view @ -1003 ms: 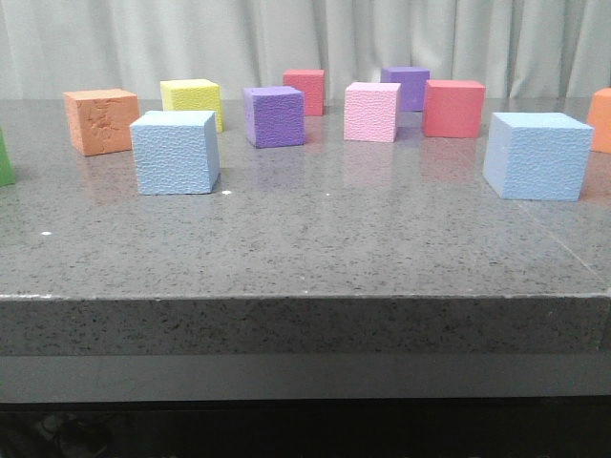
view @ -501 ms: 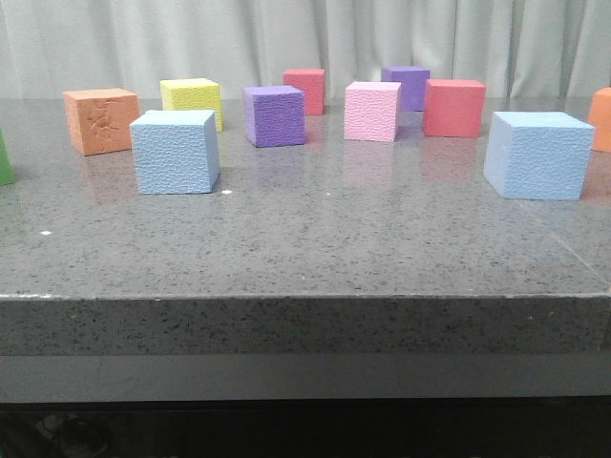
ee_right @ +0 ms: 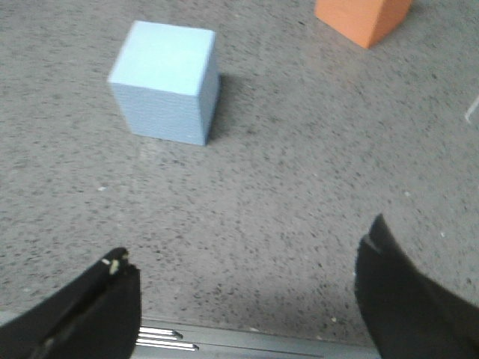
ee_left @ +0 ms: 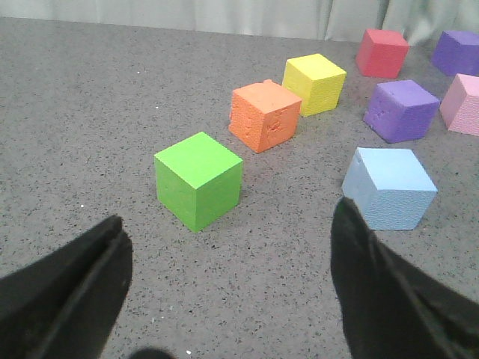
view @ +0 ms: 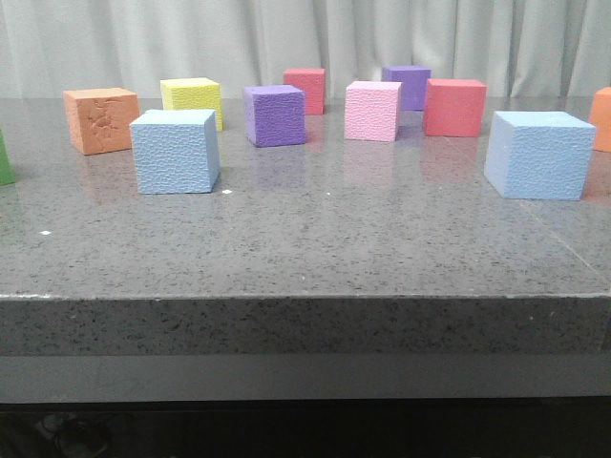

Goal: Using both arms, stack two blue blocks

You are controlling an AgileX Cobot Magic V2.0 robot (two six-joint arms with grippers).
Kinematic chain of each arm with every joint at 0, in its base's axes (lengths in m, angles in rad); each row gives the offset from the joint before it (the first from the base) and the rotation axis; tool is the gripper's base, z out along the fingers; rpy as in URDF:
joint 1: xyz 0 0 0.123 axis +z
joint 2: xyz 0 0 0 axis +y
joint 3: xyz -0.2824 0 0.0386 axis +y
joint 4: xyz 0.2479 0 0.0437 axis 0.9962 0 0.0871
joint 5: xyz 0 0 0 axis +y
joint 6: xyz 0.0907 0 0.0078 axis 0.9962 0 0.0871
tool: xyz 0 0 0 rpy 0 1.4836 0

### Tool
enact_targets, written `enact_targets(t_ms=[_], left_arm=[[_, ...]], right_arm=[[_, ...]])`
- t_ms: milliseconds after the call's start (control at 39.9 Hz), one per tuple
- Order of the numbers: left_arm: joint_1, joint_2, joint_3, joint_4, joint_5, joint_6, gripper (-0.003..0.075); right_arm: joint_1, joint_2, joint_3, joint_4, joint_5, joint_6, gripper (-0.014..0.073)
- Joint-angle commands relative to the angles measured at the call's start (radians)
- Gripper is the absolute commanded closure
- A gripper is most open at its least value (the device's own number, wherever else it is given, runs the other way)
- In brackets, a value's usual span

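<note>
Two pale blue blocks stand apart on the grey table. One blue block (view: 175,151) is at the left, also in the left wrist view (ee_left: 389,187). The other blue block (view: 537,155) is at the right, also in the right wrist view (ee_right: 166,81). No gripper shows in the front view. My left gripper (ee_left: 228,235) is open and empty above the table, with the left blue block just beyond one fingertip. My right gripper (ee_right: 247,254) is open and empty over the table's front edge, short of the right blue block.
Other cubes stand behind and beside: green (ee_left: 198,179), orange (view: 100,120), yellow (view: 192,101), purple (view: 274,115), pink (view: 372,111), red (view: 454,107), a far red (view: 304,90), a far purple (view: 406,86), and an orange one (ee_right: 363,19) at the right edge.
</note>
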Motion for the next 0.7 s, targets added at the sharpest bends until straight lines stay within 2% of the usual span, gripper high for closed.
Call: enact_targets(t_ms=[0, 226, 526, 677], left_arm=[[-0.016, 0.01, -0.027, -0.012, -0.065, -0.007, 0.0185], [-0.121, 0.01, -0.027, -0.008, -0.065, -0.007, 0.0209], [-0.146, 0.01, -0.027, -0.002, -0.067, -0.007, 0.0209], [-0.146, 0.01, -0.027, -0.002, -0.067, -0.007, 0.0209]], right_arm=[[0.053, 0.032, -0.087, 0.013, -0.026, -0.047, -0.0039], [0.168, 0.21, -0.238, 0.012, 0.045, -0.025, -0.0039], [0.169, 0.514, -0.45, -0.136, 0.095, 0.31, -0.0039], [0.169, 0.645, -0.551, -0.174, 0.117, 0.375, -0.0041]])
